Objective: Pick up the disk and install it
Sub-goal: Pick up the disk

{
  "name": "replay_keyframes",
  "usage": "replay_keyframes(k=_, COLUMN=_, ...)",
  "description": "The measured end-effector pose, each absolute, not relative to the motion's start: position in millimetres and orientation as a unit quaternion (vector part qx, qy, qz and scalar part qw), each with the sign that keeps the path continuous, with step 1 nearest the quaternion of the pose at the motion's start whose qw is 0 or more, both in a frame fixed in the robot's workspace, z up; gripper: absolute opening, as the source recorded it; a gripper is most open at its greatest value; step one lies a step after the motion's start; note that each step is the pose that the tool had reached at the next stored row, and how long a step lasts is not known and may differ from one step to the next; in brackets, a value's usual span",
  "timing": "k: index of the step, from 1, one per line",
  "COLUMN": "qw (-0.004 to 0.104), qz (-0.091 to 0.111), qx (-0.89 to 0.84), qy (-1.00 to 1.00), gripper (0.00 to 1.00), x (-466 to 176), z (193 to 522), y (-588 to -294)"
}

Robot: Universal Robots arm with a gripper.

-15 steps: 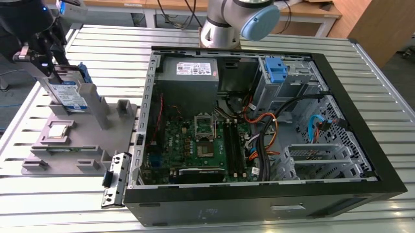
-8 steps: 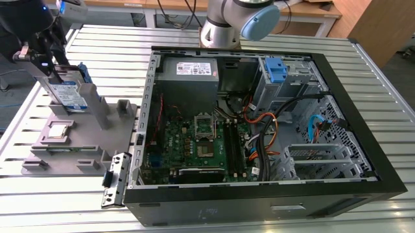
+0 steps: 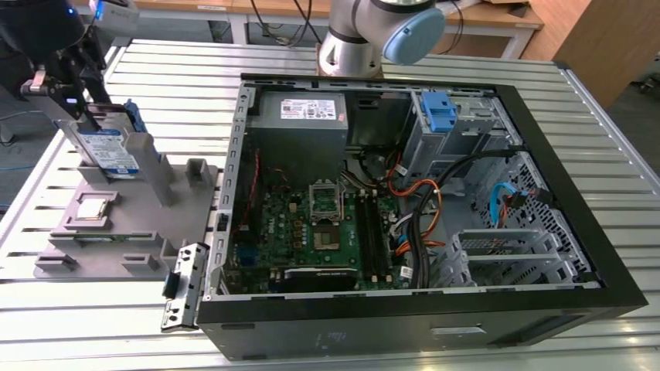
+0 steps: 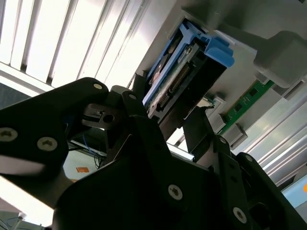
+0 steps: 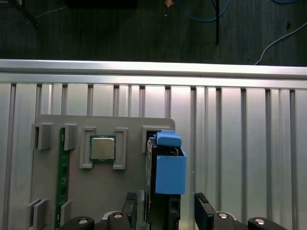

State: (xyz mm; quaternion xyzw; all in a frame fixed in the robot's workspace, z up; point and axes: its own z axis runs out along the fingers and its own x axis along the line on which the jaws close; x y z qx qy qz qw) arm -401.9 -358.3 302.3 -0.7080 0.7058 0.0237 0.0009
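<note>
Silver table (image 3: 185,62), ribbed in long bright stripes. The tray (image 3: 113,232) on it is plain grey. And the disk (image 3: 107,148): silver-grey, with a white-and-blue label and blue rails. The gripper (image 5: 166,213) is black. There's a green memory stick (image 5: 61,177). The computer case (image 3: 413,325) is black, with a green board (image 3: 294,224), a blue bracket (image 3: 440,114) and orange wires (image 3: 425,188).

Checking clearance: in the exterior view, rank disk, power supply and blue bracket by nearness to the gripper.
1. Silver-grey disk with blue rails, at the gripper.
2. Grey boxy power supply, inside the case.
3. Blue plastic bracket, toward the exterior view's right.
</note>
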Motion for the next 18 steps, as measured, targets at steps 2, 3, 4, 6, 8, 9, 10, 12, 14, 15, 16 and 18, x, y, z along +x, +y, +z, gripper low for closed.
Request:
replay_keyframes(k=2, qw=0.001, qz=0.024, qx=-0.708, qy=0.706, gripper=0.59, x=-401.9, z=302.3, y=-358.3)
replay_keyframes(k=3, qw=0.001, qz=0.024, qx=-0.708, qy=0.706, gripper=0.59, x=-401.9, z=302.1, y=-358.3)
replay_keyframes(k=4, qw=0.001, qz=0.024, qx=-0.708, qy=0.706, gripper=0.59, x=-401.8, z=301.9, y=-358.2)
replay_keyframes(k=6, qw=0.001, qz=0.024, qx=-0.708, qy=0.706, gripper=0.59, x=-401.9, z=301.3, y=-358.2)
replay_keyframes(k=8, qw=0.001, qz=0.024, qx=-0.708, qy=0.706, gripper=0.59, x=-401.9, z=301.1, y=-358.2)
replay_keyframes(k=9, qw=0.001, qz=0.024, qx=-0.708, qy=0.706, gripper=0.59, x=-401.9, z=301.0, y=-358.3)
replay_keyframes(k=10, qw=0.001, qz=0.024, qx=-0.708, qy=0.706, gripper=0.59, x=-401.9, z=300.7, y=-358.2)
replay_keyframes(k=12, qw=0.001, qz=0.024, qx=-0.708, qy=0.706, gripper=0.59, x=-401.9, z=299.7, y=-358.2)
replay_keyframes(k=14, qw=0.001, qz=0.024, qx=-0.708, qy=0.706, gripper=0.59, x=-401.9, z=299.8, y=-358.2)
replay_keyframes(k=15, qw=0.001, qz=0.024, qx=-0.708, qy=0.706, gripper=0.59, x=-401.9, z=299.8, y=-358.2)
replay_keyframes(k=16, qw=0.001, qz=0.024, qx=-0.708, qy=0.706, gripper=0.59, x=-401.9, z=299.8, y=-358.2)
replay_keyframes(k=18, qw=0.001, qz=0.024, qx=-0.708, qy=0.706, gripper=0.59, x=-401.8, z=299.7, y=-358.2)
